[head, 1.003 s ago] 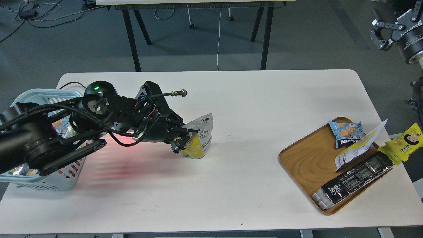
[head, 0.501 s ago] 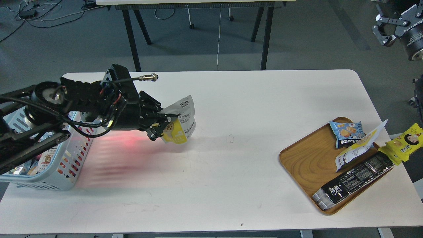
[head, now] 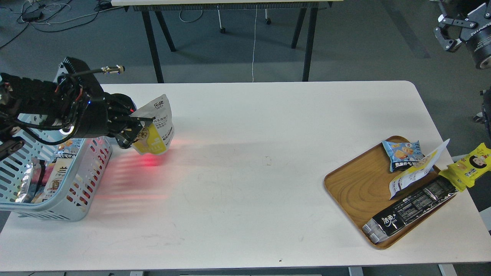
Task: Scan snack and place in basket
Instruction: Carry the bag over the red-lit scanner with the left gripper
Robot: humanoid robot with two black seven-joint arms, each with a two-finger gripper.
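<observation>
My left gripper [head: 132,128] is shut on the snack [head: 155,126], a small pouch with a white-grey printed panel and a yellow lower part. It holds the snack above the table, just right of the light blue basket [head: 82,184] at the left edge. The basket holds several packs. Red light falls on the table under the snack. My right gripper [head: 454,27] is raised at the top right corner, far from the table, and its fingers look spread and empty.
A wooden tray [head: 353,191] at the right holds a blue pack [head: 402,153], a flat white-yellow pouch [head: 416,170] and a long black pack [head: 412,209]. A bright yellow cartoon-face pack [head: 470,165] hangs over the table's right edge.
My left gripper has carried the snack leftward and a little up, from the table's left-middle to beside the basket. The right gripper rose slightly.
</observation>
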